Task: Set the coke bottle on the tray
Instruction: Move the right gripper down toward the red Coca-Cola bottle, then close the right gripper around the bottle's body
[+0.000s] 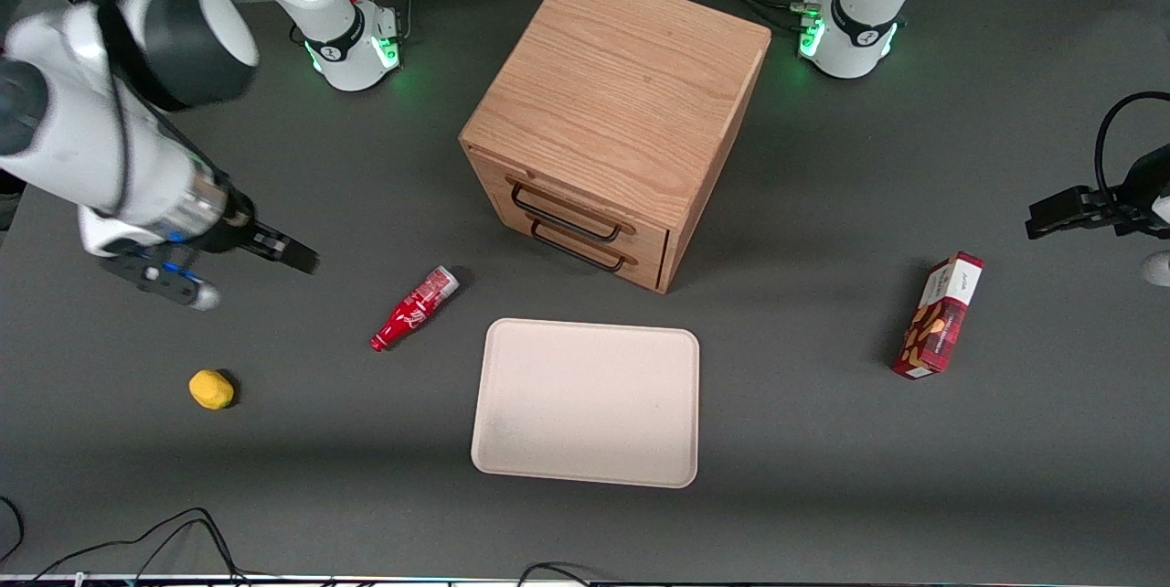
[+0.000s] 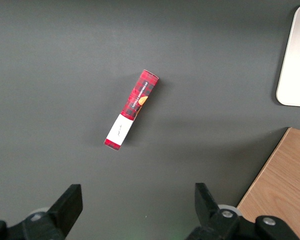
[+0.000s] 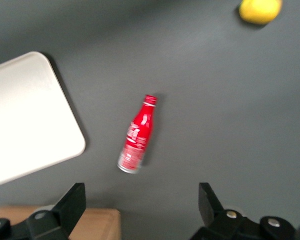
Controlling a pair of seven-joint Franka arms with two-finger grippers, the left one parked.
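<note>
The coke bottle (image 1: pixel 413 308) is a slim red bottle with white lettering, lying on its side on the dark table beside the tray (image 1: pixel 588 401), a flat beige tray with a low rim and nothing on it. The bottle's cap end points toward the front camera. My right gripper (image 1: pixel 297 255) hangs in the air toward the working arm's end of the table, apart from the bottle and above table level. In the right wrist view the bottle (image 3: pixel 137 134) lies between the open, empty fingers (image 3: pixel 72 202), with the tray's corner (image 3: pixel 34 115) beside it.
A wooden two-drawer cabinet (image 1: pixel 612 116) stands farther from the front camera than the tray. A yellow ball-like object (image 1: pixel 211 389) lies toward the working arm's end. A red snack box (image 1: pixel 940 315) lies toward the parked arm's end.
</note>
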